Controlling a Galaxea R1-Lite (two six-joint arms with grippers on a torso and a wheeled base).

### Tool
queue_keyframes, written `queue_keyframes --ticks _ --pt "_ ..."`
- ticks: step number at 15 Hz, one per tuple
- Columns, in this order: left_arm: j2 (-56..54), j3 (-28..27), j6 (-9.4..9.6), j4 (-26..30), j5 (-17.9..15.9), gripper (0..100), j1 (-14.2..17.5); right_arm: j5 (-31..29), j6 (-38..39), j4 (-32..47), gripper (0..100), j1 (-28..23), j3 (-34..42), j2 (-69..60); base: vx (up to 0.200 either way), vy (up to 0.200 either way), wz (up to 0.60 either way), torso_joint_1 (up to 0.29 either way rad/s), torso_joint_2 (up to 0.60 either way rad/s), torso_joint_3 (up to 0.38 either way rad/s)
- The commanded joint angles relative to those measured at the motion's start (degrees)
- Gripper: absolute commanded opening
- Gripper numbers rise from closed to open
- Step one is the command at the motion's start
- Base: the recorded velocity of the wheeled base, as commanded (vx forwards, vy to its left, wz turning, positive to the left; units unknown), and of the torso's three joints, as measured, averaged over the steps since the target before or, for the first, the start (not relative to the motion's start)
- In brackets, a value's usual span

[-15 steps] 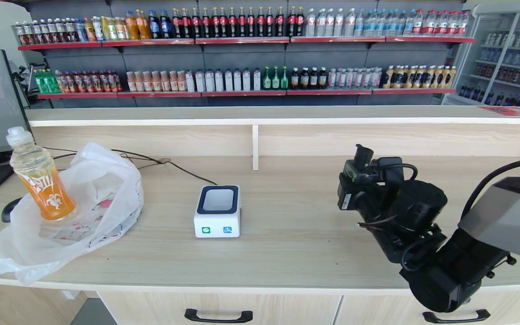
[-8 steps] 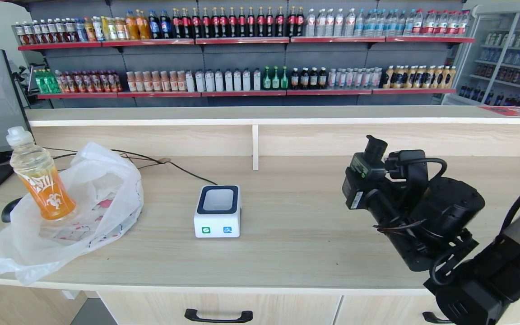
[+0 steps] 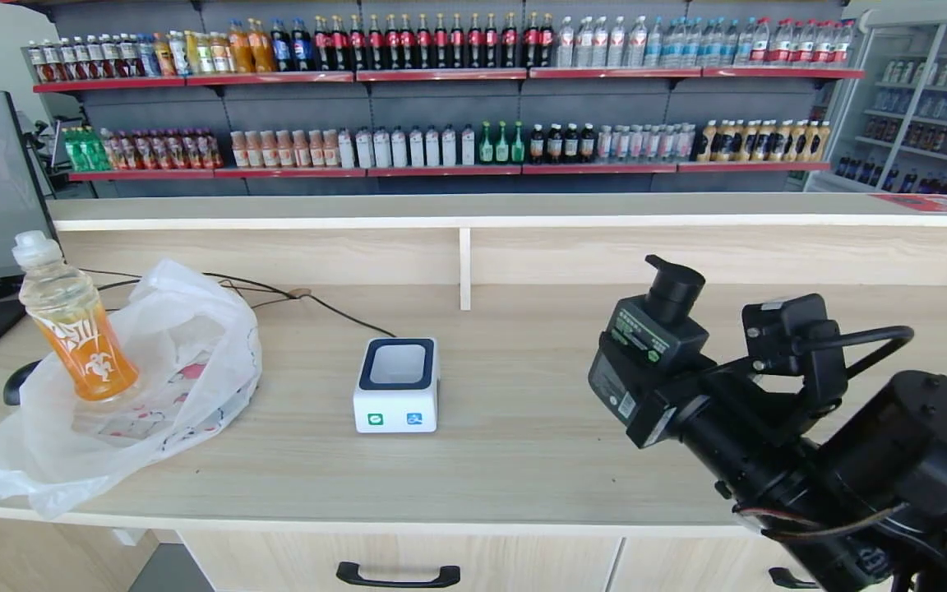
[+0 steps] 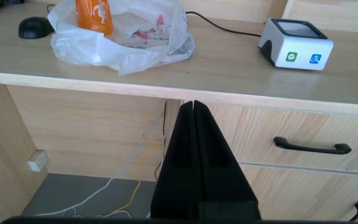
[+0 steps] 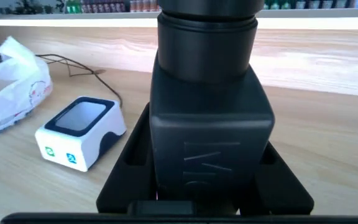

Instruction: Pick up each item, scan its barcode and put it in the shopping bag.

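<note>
**Head view:** right gripper (image 3: 683,411) clamps dark square bottle (image 3: 648,341) above counter (image 3: 539,460), right of scanner (image 3: 397,385). Shopping bag (image 3: 169,370) lies far left, orange drink bottle (image 3: 71,329) standing in it.

**Left wrist view:** left gripper (image 4: 194,109) closed, empty, below counter edge.

**Right wrist view:** bottle looks rigid, smooth, likely slippery. Flat sides beneath cap suit grip.

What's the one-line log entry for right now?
right gripper: shut on dark bottle, over counter right of scanner | left gripper: shut, below counter edge | orange bottle: standing in shopping bag
</note>
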State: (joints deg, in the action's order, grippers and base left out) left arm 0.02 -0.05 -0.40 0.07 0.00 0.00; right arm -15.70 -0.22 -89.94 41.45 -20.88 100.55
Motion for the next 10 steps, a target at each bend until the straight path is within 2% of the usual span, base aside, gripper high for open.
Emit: queue_keyframes --ticks 1,5,7,10 --pt "-0.02 0.05 -0.04 0.01 0.00 0 0.00 6.03 0.92 -0.06 0 1.88 1.19 -3.08 0.000 0.000 0.00 0.000 0.00 0.000" --pt "-0.02 0.05 -0.04 0.01 0.00 0 0.00 20.27 11.03 -0.06 0 2.15 -0.56 -3.43 0.000 0.000 0.00 0.000 0.00 0.000" --pt "-0.02 -0.04 -0.04 0.01 0.00 0 0.00 23.79 14.02 -0.06 0 2.94 -1.97 -3.87 0.000 0.000 0.00 0.000 0.00 0.000" --pt "-0.02 0.05 -0.04 0.01 0.00 0 0.00 24.49 18.85 -0.06 0 6.01 -2.32 -5.19 0.000 0.000 0.00 0.000 0.00 0.000"
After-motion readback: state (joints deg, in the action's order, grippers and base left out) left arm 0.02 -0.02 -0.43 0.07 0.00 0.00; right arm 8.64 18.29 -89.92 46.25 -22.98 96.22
